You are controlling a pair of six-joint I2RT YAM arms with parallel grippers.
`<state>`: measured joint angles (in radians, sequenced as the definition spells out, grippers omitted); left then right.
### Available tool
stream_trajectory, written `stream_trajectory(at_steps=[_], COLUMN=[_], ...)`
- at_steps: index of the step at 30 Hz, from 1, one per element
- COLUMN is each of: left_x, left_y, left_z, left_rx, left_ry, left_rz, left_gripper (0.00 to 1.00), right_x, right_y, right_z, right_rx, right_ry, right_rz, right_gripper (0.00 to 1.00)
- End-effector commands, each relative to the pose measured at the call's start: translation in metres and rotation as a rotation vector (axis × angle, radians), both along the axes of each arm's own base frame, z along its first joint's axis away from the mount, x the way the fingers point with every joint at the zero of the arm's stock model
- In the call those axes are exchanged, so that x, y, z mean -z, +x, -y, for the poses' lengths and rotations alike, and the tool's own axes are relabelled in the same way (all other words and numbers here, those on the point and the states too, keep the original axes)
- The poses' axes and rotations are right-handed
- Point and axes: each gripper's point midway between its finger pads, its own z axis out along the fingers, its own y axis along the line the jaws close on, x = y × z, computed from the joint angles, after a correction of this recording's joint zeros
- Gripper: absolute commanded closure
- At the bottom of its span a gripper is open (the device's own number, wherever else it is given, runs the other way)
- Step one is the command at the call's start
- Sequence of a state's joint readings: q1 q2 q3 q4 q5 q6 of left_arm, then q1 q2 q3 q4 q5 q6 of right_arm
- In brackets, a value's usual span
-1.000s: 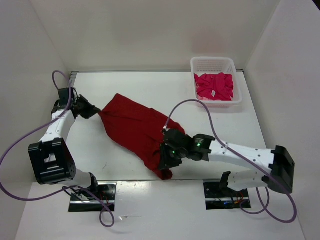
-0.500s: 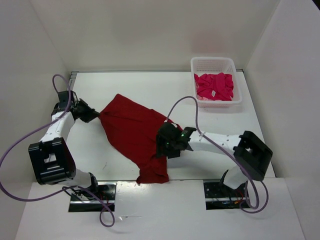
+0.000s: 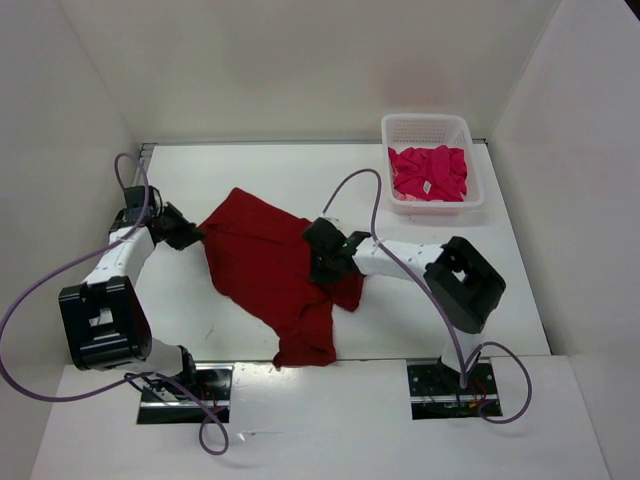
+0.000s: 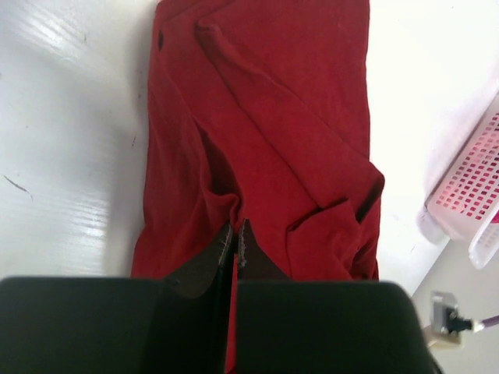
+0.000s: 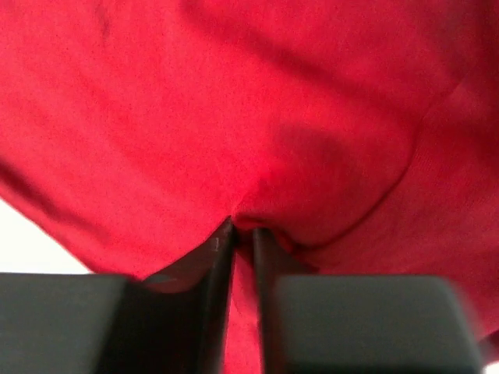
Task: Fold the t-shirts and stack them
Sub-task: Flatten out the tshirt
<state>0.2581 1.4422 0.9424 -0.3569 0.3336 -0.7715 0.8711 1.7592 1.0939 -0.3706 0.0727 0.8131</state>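
Enclosure: white tabletop (image 3: 250, 180), smooth, slightly glossy. A plain white back wall (image 3: 300, 70) rises from the tabletop's far edge, with a thin dark seam along the join. A white left wall (image 3: 50, 150) and a white right wall (image 3: 580, 150) stand along the tabletop's side edges and lean outward toward the top. A white ledge (image 3: 320, 430) adjoins the tabletop's near edge. Light is even and diffuse, shadows soft. Left wrist view: bright glare streaks and a few thin dark scuffs (image 4: 15, 184) on the tabletop.
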Motion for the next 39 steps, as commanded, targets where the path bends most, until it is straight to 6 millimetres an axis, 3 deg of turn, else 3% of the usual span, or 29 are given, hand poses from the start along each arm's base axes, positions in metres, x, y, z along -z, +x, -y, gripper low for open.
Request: stream_trajectory(at_steps=[1,3,4,6,7,8,10,11,14,16,18,19,20,22,23,25,27,31,33,34,35,37,38,39], left_x=[-0.006,-0.007,-0.018,-0.029,-0.035,-0.049,-0.063,-0.075,-0.096,-0.100,-0.095,-0.094,-0.094,-0.095,-0.107,-0.118,-0.144,-0.180,-0.196,-0.201,-0.216,-0.220,-0.226,-0.221], left_y=[0.012,0.020,0.030,0.041,0.046,0.053,0.059,0.061,0.064,0.060,0.053,0.050,0.049,0.049,0.053,0.054,0.058,0.059,0.057,0.057,0.058,0.059,0.060,0.062], left_z=[-0.003,-0.010,-0.011,-0.022,-0.022,-0.024,-0.032,-0.038,-0.042,-0.056,-0.065,-0.063,-0.068,-0.070,-0.072,-0.078,-0.078,-0.087,-0.092,-0.092,-0.096,-0.100,-0.100,-0.104], left_rx=[-0.013,-0.049,-0.043,-0.070,-0.072,-0.078,-0.105,-0.119,-0.126,-0.162,-0.187,-0.193,-0.205,-0.215,-0.212,-0.222,-0.216,-0.230,-0.237,-0.236,-0.242,-0.257,-0.250,-0.260], left_ry=[0.006,-0.019,-0.018,-0.027,-0.039,-0.039,-0.061,-0.067,-0.066,-0.060,-0.067,-0.074,-0.073,-0.086,-0.076,-0.071,-0.067,-0.042,-0.029,-0.026,-0.013,-0.003,0.011,0.014], left_rz=[0.042,0.044,0.077,0.100,0.113,0.141,0.168,0.196,0.243,0.247,0.239,0.234,0.235,0.235,0.264,0.274,0.325,0.385,0.414,0.421,0.453,0.448,0.461,0.448], left_gripper=[1.00,1.00,1.00,1.00,1.00,1.00,1.00,1.00,1.00,1.00,1.00,1.00,1.00,1.00,1.00,1.00,1.00,1.00,1.00,1.00,1.00,1.00,1.00,1.00], right_x=[-0.020,-0.049,-0.076,-0.095,-0.130,-0.146,-0.188,-0.220,-0.264,-0.265,-0.240,-0.232,-0.208,-0.197,-0.204,-0.213,-0.232,-0.300,-0.319,-0.342,-0.351,-0.368,-0.362,-0.359], right_y=[0.047,0.074,0.093,0.112,0.122,0.128,0.134,0.136,0.136,0.132,0.116,0.124,0.118,0.120,0.123,0.122,0.118,0.092,0.078,0.068,0.060,0.046,0.045,0.059], right_z=[-0.001,-0.013,-0.017,-0.021,-0.030,-0.029,-0.033,-0.032,-0.014,0.006,0.033,0.056,0.081,0.106,0.119,0.120,0.119,0.112,0.114,0.115,0.113,0.118,0.120,0.131], right_rx=[0.023,0.022,0.015,0.011,-0.008,-0.005,-0.021,-0.014,-0.007,0.018,0.045,0.111,0.154,0.190,0.218,0.209,0.189,0.104,0.065,0.049,0.025,0.009,0.007,0.039], right_ry=[-0.016,0.020,0.031,0.019,0.044,0.054,0.088,0.117,0.163,0.168,0.159,0.166,0.142,0.175,0.187,0.189,0.203,0.324,0.338,0.370,0.394,0.412,0.416,0.418], right_rz=[0.122,0.195,0.239,0.271,0.325,0.348,0.415,0.470,0.520,0.504,0.459,0.447,0.400,0.354,0.374,0.393,0.412,0.497,0.510,0.549,0.552,0.592,0.581,0.600], right_gripper=[0.83,0.94,0.97,1.00,1.00,1.00,1.00,1.00,1.00,1.00,1.00,1.00,1.00,1.00,1.00,1.00,1.00,1.00,1.00,1.00,1.00,1.00,0.99,0.99])
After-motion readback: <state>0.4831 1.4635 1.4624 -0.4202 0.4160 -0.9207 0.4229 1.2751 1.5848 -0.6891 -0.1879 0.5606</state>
